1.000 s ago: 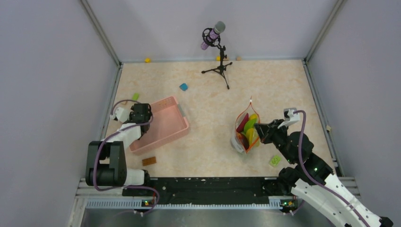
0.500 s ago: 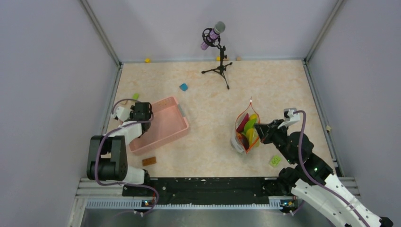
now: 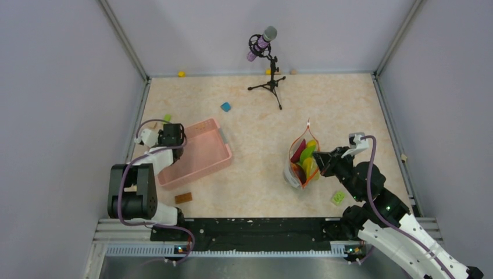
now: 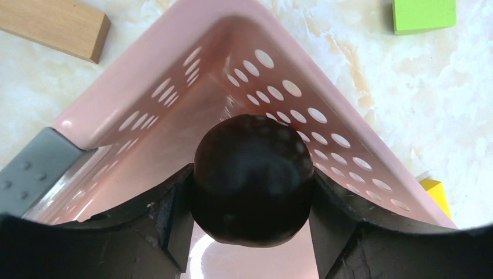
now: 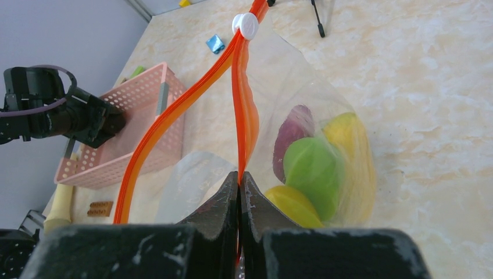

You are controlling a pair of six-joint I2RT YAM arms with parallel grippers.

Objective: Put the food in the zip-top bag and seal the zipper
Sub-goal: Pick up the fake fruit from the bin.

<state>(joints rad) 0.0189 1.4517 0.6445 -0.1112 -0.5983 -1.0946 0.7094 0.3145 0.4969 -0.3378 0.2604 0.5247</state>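
The left tool (image 4: 251, 200) clamps a glossy dark brown round plastic toy food (image 4: 250, 168) between both fingers, closed to the piece's full width. It does so over the 10 o'clock corner of the pink perforated plastic basket (image 3: 203, 154), at the 9 o'clock side of the marbled beige counter (image 3: 256, 151). Whether the piece is clear of the basket floor cannot be told. Well apart, at about 4 o'clock, the right tool (image 5: 239, 189) is pinched fully closed on one lip of the thin orange-red zipper strip (image 5: 241, 110) of the clear crinkly zip-top bag (image 3: 295, 173). The other lip bows away toward 9 o'clock, so the mouth gapes, and the small white slider (image 5: 245, 25) sits at the 12 o'clock end. Inside the bag lie a maroon piece (image 5: 292, 136), a bright green piece (image 5: 311, 165) and yellow pieces (image 5: 349, 136). The brown piece looks hard, smooth and light, likely to squirt from any grip off its widest line, so a hold across its middle seems right. The bag is limp film that would probably slump if released, and the stiffer strip is the sensible place to take it. The left arm is folded tight near its base at 7 o'clock, wrist aimed toward 12 o'clock. The right arm stretches from 5 o'clock toward 10 o'clock, fingers level with the bag's rim.
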